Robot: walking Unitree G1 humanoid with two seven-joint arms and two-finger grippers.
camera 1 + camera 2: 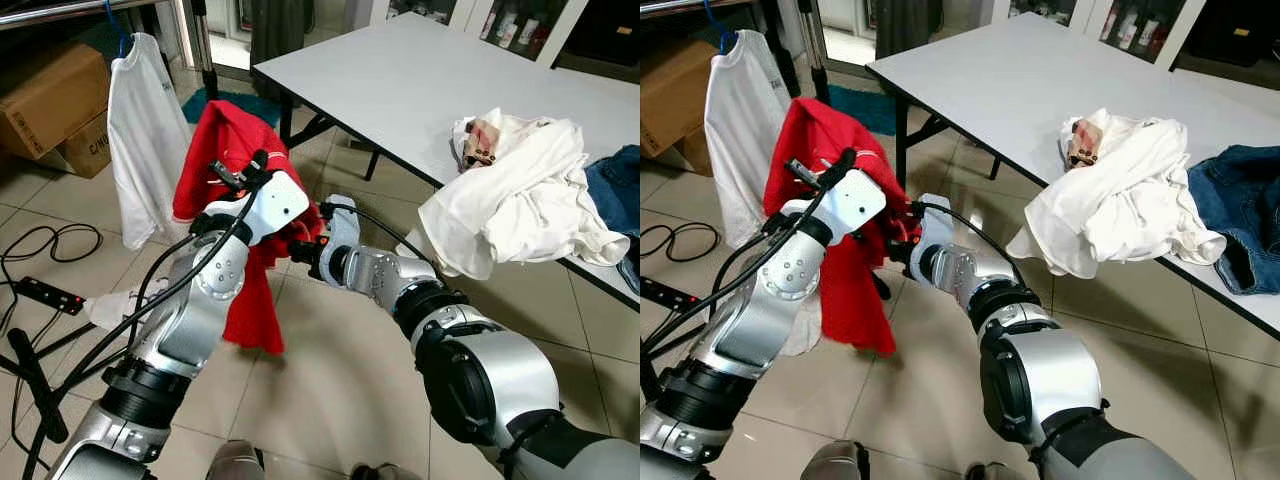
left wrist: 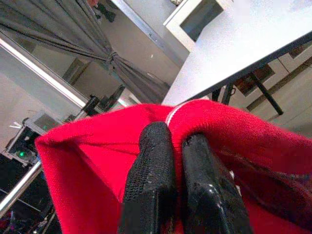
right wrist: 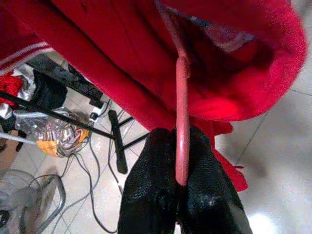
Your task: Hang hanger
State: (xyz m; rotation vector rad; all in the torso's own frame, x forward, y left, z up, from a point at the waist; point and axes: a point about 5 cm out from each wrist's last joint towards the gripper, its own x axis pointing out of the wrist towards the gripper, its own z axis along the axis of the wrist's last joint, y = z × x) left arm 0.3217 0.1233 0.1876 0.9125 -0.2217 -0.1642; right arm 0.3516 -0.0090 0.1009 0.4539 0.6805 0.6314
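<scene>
Your left gripper (image 2: 178, 146) has its jaws pinched narrow on the collar of the red shirt (image 1: 225, 150), held up above the floor beside the table (image 1: 400, 90). Your right gripper (image 3: 181, 183) clamps the pink hanger (image 3: 182, 126) under the shirt. A white shirt (image 1: 140, 130) hangs behind.

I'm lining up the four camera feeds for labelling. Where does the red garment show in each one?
Left eye view: red garment left of centre, draped behind the left arm's wrist.
Right eye view: left of centre, same place.
Left wrist view: across the lower half, pinched by the left gripper.
Right wrist view: across the top.
Shared landmark: the white table, also in the left wrist view.
</scene>
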